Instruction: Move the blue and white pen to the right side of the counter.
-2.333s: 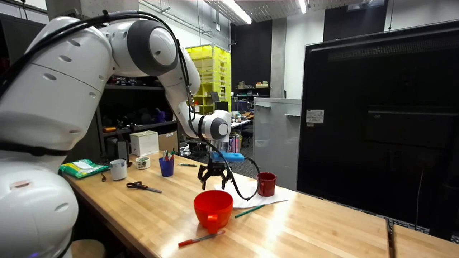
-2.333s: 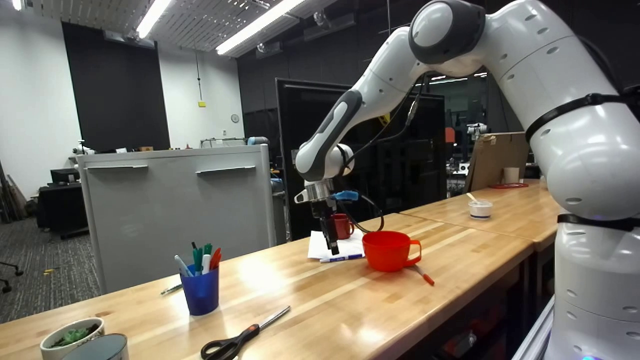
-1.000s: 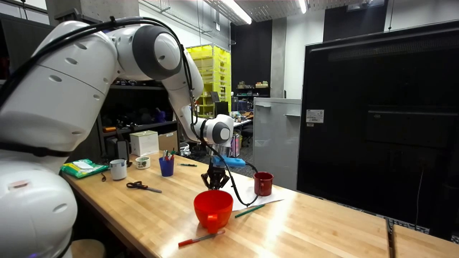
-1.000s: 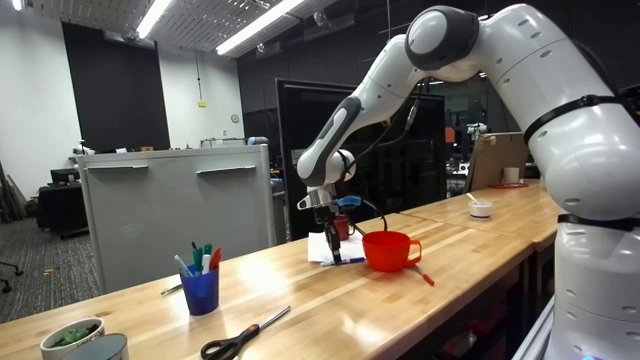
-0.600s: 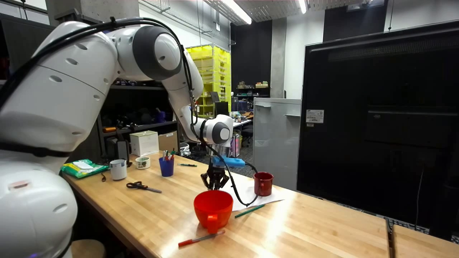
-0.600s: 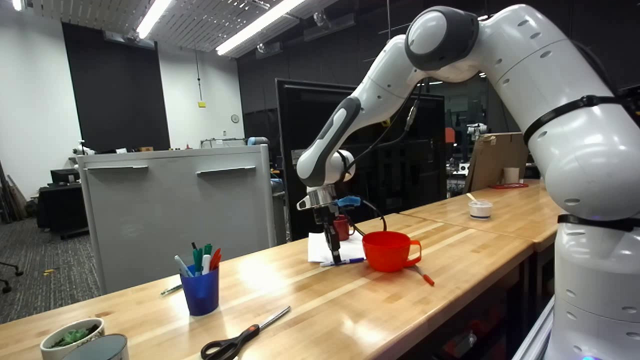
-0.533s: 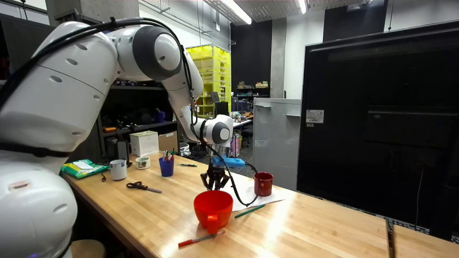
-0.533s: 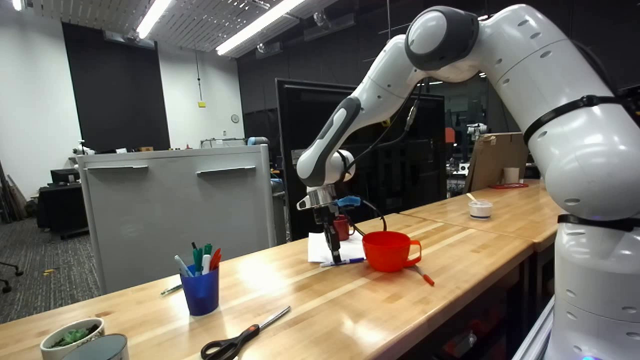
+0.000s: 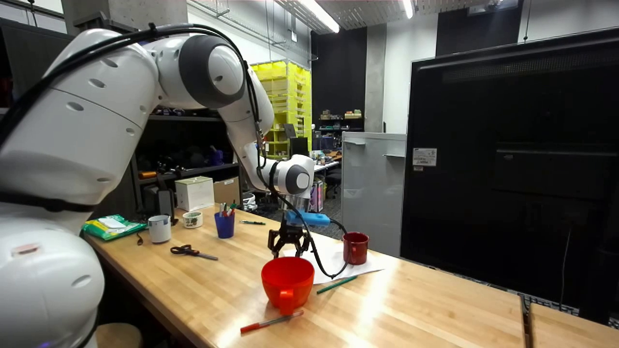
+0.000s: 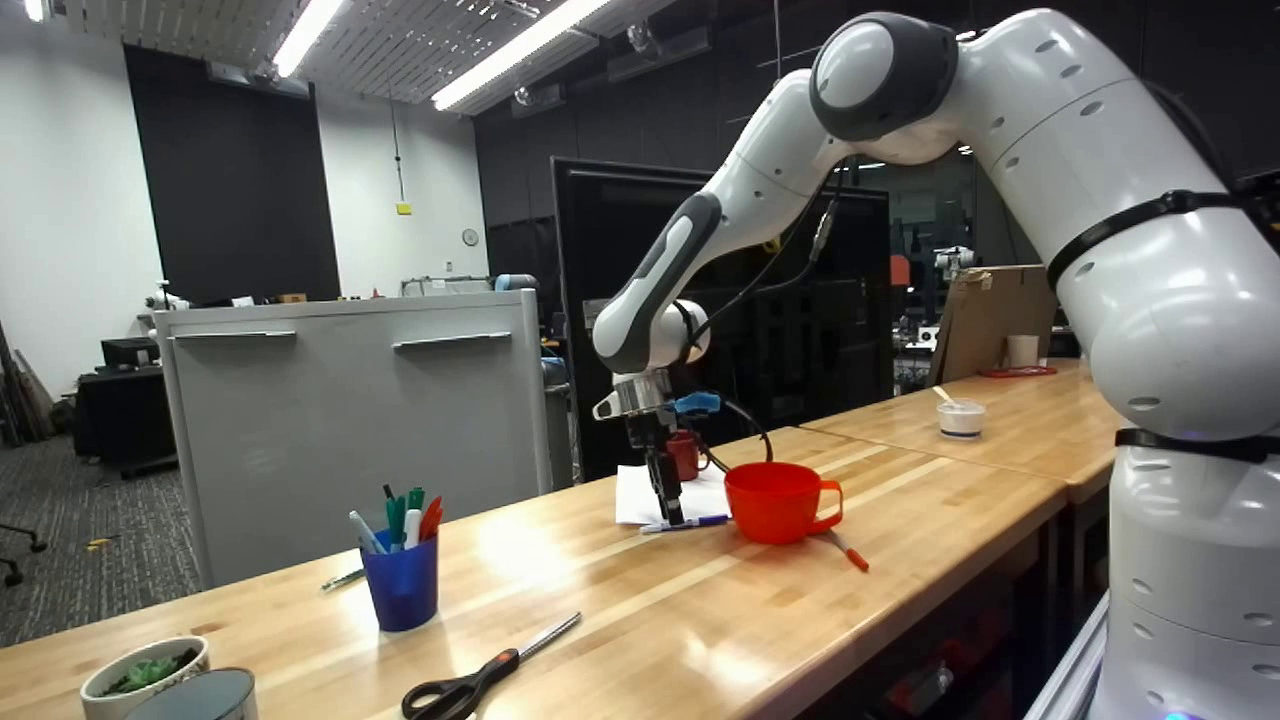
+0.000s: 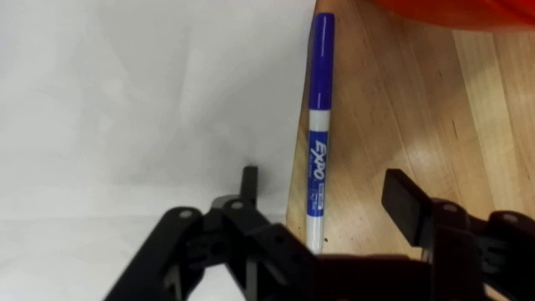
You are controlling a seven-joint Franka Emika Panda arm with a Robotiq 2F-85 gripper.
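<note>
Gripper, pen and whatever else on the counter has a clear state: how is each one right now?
Gripper: open, holding nothing.
Blue and white pen: capped, lying between the parted fingers, not gripped.
Scissors: shut, lying flat.
Red bowl: upright.
Dark red mug: upright.
Paper: spread out, creased.
Blue cup: upright, holding pens.
Plant pot: upright, holding a green plant.

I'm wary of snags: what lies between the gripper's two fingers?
In the wrist view, the blue and white pen lies between the fingers, along with the edge of the white paper and some counter.
</note>
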